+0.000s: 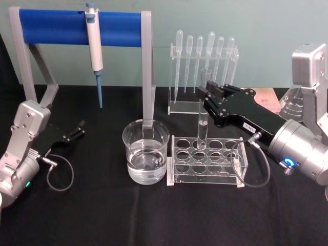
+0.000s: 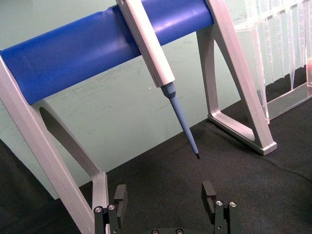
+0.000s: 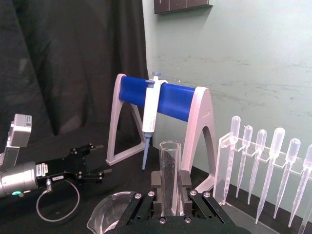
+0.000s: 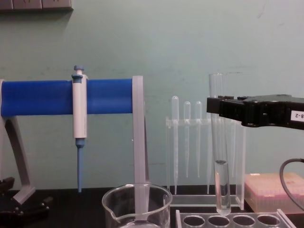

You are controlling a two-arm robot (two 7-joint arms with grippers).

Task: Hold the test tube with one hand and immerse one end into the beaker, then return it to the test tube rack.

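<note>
The test tube (image 1: pixel 203 125), upright at centre frame, is clenched by the right claw (image 1: pixel 206 95) over the rack (image 1: pixel 205 178); the beaker (image 1: pixel 134 154) lies lower left, and the left claw (image 1: pixel 80 127) is parked, spread.

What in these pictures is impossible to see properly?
Beaker: base cut off by the chest view's bottom edge.
Test tube: lower part hidden by the right gripper in the right wrist view.
White label: cut by the chest view's right edge; too small in the head view.
Left gripper, idle: body cut off below the left wrist view.
</note>
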